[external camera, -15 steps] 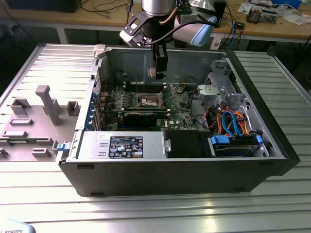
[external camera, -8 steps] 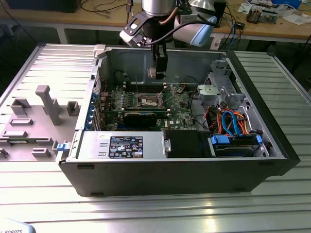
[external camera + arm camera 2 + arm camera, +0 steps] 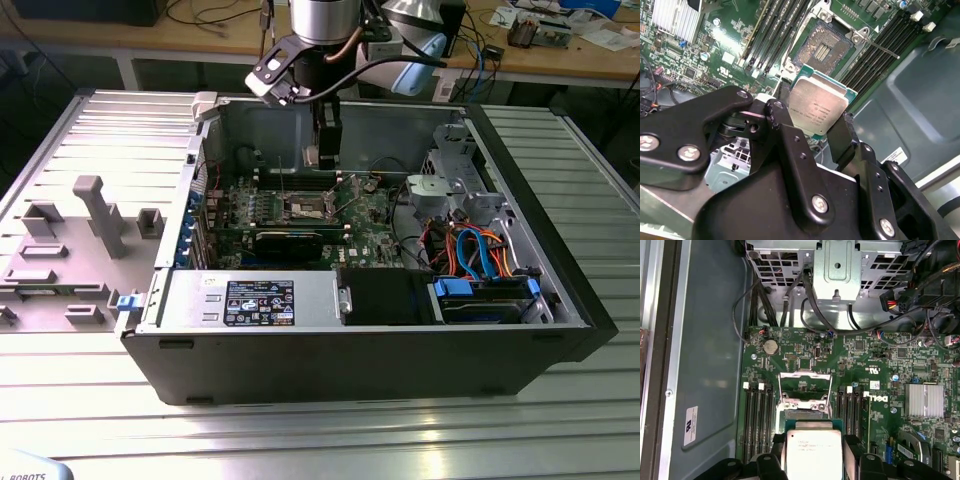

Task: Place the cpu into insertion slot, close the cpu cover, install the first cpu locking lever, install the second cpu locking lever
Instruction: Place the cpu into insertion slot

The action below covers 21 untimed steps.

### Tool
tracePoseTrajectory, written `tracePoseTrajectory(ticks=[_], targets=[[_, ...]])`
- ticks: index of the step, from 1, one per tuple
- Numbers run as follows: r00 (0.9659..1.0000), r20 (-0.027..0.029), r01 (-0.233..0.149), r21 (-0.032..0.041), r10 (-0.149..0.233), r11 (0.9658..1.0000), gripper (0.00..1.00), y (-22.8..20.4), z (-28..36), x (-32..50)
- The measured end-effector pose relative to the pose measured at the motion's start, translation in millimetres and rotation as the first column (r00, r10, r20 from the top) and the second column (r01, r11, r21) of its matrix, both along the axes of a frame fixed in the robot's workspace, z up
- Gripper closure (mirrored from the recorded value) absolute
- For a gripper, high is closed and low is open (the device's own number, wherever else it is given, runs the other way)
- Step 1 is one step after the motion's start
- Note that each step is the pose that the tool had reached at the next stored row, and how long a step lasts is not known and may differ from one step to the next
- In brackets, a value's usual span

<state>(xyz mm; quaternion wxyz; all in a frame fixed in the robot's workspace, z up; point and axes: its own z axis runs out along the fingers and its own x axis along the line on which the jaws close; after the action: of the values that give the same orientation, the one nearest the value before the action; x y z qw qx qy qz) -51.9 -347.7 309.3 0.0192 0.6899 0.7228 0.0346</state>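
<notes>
My gripper point(image 3: 322, 150) hangs inside the open computer case, above the motherboard point(image 3: 365, 235). It is shut on the cpu point(image 3: 817, 102), a silvery square chip clamped by its edges between the two black fingers point(image 3: 779, 116). In the first wrist view the cpu point(image 3: 812, 452) hovers just short of the insertion slot point(image 3: 805, 416). The cpu cover point(image 3: 805, 376) stands swung open as a metal frame at the slot's far side. The bare slot point(image 3: 826, 47) shows its contact field, with a thin locking lever point(image 3: 881, 48) raised beside it.
Memory slots point(image 3: 758, 415) flank the socket on both sides. A finned heatsink point(image 3: 924, 400) and a drive cage point(image 3: 836, 270) with black cables lie nearby. The case wall point(image 3: 710, 365) runs along one side. A grey fixture point(image 3: 95, 215) sits at the exterior view's left.
</notes>
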Motion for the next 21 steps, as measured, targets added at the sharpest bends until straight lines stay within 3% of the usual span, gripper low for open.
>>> tracePoseTrajectory(ticks=[10,21], targets=[[1.0,0.0001,0.0,0.0002,0.0,1.0,0.46,0.0,-2.1,-0.1],[1.0,0.0001,0.0,0.0002,0.0,1.0,0.46,0.0,-11.5,-0.1]])
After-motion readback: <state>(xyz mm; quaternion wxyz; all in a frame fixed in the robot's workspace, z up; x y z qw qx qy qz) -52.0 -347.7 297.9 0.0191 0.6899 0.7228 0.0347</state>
